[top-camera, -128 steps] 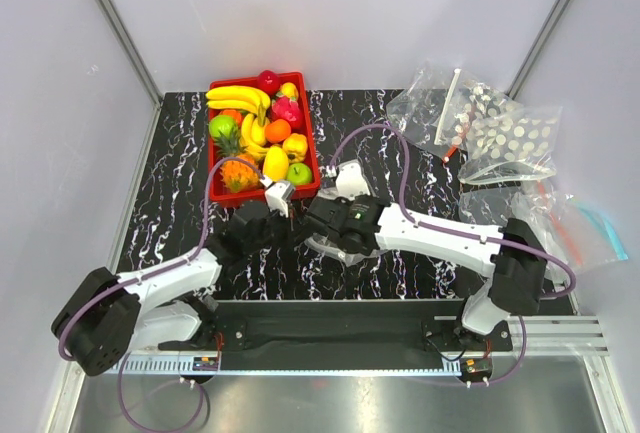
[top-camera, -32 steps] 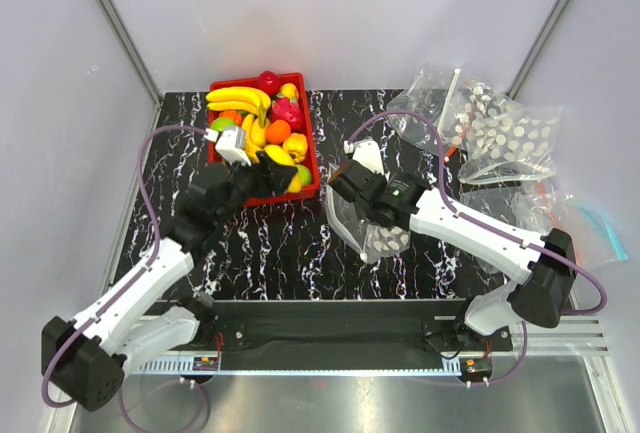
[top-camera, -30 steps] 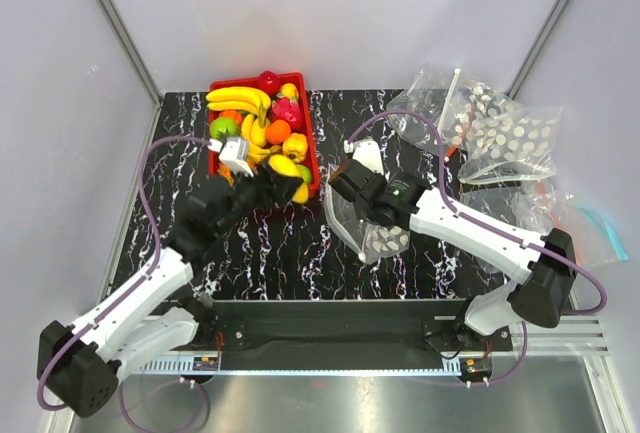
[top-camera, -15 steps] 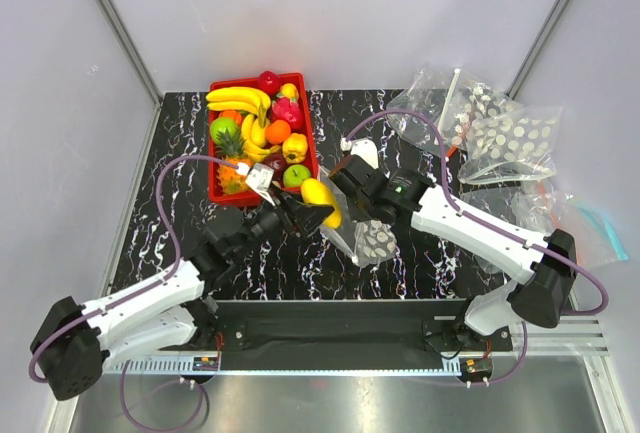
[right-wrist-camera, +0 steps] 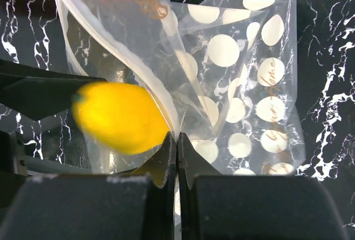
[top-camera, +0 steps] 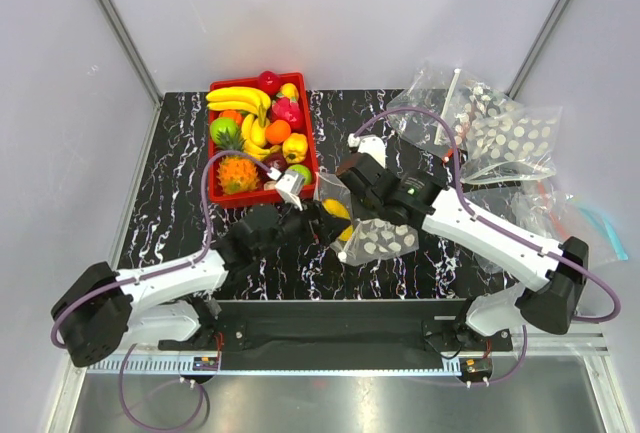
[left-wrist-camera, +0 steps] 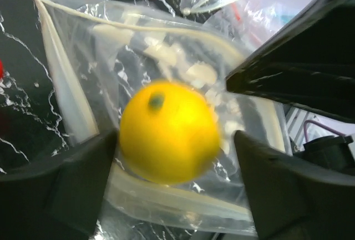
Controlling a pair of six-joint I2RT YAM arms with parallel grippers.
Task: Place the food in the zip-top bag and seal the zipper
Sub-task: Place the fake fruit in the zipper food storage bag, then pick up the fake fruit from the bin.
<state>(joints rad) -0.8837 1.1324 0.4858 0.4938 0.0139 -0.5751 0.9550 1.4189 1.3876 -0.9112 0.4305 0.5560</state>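
A small yellow fruit [top-camera: 337,210] sits in the open mouth of the clear dotted zip-top bag [top-camera: 385,239]. In the left wrist view the fruit [left-wrist-camera: 169,132] is blurred and lies free between my spread fingers, with the white zipper [left-wrist-camera: 111,23] arching behind it. My left gripper [top-camera: 317,223] is open at the bag's mouth. My right gripper [right-wrist-camera: 177,139] is shut on the bag's upper edge and holds the mouth up, beside the fruit [right-wrist-camera: 119,117]. The bananas [top-camera: 238,98] and a green apple [top-camera: 222,131] lie in the red tray [top-camera: 314,153].
The tray also holds an orange pineapple [top-camera: 238,173] and red, pink and orange fruits. A pile of other dotted bags [top-camera: 495,131] lies at the back right, with a plain clear bag with a blue edge [top-camera: 592,225] at the right edge.
My left gripper carried the yellow fruit from the tray to the bag's mouth and opened. My right gripper lifted the bag slightly and kept its mouth raised.
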